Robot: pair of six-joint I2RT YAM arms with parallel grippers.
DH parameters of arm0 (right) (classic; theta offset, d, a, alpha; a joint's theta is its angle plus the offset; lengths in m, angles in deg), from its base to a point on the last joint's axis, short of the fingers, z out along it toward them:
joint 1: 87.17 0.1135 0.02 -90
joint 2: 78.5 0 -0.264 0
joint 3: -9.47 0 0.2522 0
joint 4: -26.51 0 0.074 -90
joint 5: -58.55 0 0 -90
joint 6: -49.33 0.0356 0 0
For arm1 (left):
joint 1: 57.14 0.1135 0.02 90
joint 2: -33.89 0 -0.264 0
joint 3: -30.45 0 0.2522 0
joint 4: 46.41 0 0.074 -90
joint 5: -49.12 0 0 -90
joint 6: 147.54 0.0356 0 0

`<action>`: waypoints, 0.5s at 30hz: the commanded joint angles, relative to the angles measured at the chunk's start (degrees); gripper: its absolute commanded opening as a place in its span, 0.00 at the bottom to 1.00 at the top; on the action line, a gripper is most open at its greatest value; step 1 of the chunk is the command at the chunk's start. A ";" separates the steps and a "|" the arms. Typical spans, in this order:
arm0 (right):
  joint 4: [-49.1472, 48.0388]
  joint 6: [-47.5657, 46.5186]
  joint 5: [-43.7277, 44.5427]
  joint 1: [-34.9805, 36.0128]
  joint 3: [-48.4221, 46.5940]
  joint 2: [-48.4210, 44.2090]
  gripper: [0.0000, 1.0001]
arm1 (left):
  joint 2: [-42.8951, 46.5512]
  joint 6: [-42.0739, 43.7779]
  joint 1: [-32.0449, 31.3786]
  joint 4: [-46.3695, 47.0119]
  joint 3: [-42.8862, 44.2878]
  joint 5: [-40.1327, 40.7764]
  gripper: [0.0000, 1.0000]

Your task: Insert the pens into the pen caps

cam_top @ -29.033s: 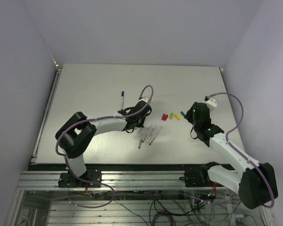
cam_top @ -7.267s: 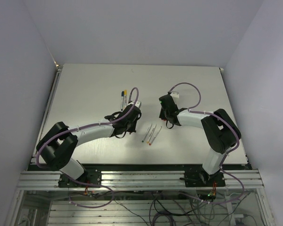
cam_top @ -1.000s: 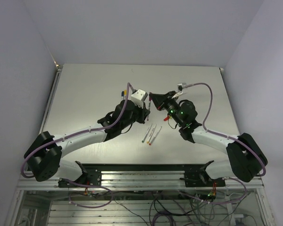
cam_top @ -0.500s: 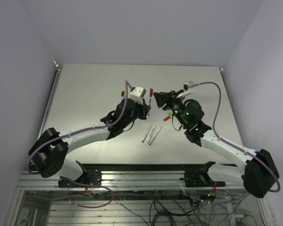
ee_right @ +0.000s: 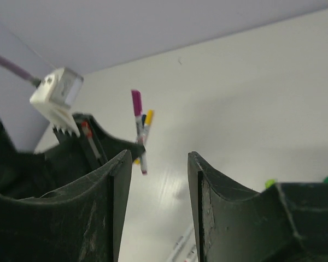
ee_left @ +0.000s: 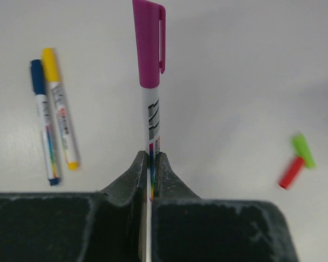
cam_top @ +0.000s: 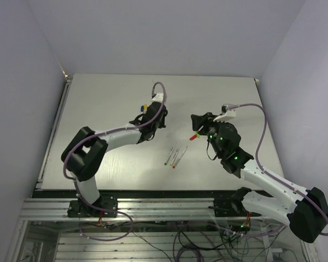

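Observation:
My left gripper is shut on a white pen that wears a magenta cap and points away from me, low over the table. Blue-capped and yellow-capped pens lie just to its left. My right gripper is open and empty, raised to the right; in its view the held pen shows ahead. A green cap and a red cap lie loose on the table. In the top view the left gripper and right gripper are apart.
Loose uncapped pens lie side by side on the table between the arms, nearer the front edge. The red cap lies just beside the right gripper. Walls stand along the back and both sides of the table.
The grippers were close together in mid-air at the magenta-capped pen. The left gripper has carried the pen up and farther back, toward the capped pens. The right gripper has drawn back to the right, open.

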State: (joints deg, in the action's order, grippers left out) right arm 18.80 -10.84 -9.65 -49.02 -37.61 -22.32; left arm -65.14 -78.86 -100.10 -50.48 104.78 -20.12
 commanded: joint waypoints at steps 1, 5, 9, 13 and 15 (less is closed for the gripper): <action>4.16 1.68 3.12 -0.01 2.22 -2.63 0.44 | -5.48 0.77 3.76 -5.63 6.63 2.66 0.07; 5.21 2.47 3.22 -0.07 3.24 -3.91 0.44 | -11.36 0.83 5.69 -9.16 12.02 1.60 0.07; 6.14 3.26 3.33 -0.05 3.85 -4.45 0.43 | -16.47 0.65 6.84 -12.79 17.29 0.72 0.07; 6.35 3.63 3.21 -0.09 4.46 -4.93 0.43 | -19.74 -0.16 7.72 -15.02 20.18 0.48 0.07; 6.51 3.79 3.33 -0.05 4.71 -5.01 0.43 | -21.10 -0.50 8.01 -15.94 21.26 0.62 0.07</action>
State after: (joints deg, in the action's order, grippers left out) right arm 24.48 -8.05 -7.44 -49.02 -33.99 -26.41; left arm -84.09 -78.84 -92.80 -62.79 122.66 -19.12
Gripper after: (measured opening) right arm 0.430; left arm 0.101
